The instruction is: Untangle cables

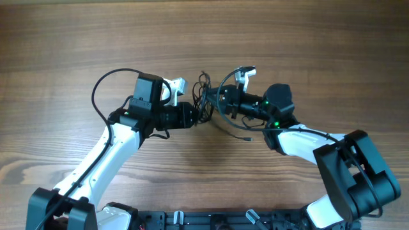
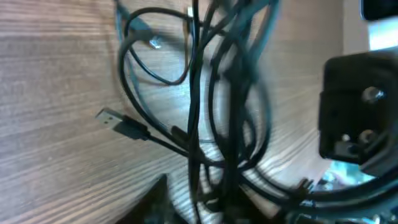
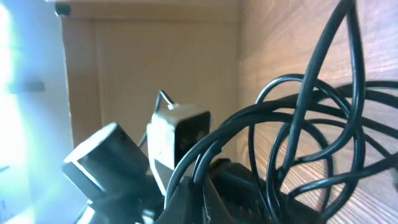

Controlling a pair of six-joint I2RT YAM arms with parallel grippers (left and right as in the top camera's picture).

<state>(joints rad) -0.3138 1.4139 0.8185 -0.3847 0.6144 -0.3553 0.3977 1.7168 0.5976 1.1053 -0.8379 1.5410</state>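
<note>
Looping thin black cables (image 2: 194, 93) on grained wood table (image 1: 77, 38), right tool (image 1: 214, 101) pinching them, left tool (image 1: 198, 115) grip unclear.

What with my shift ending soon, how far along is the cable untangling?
Early. Done: only one plug and its lead lie free on the wood. In hand: the right gripper is shut on the cables, with the left gripper at the same knot; whether it grips is unclear. Left: the cables are crossed loops bunched between the arms, so nearly all the separating is yet to do.
</note>
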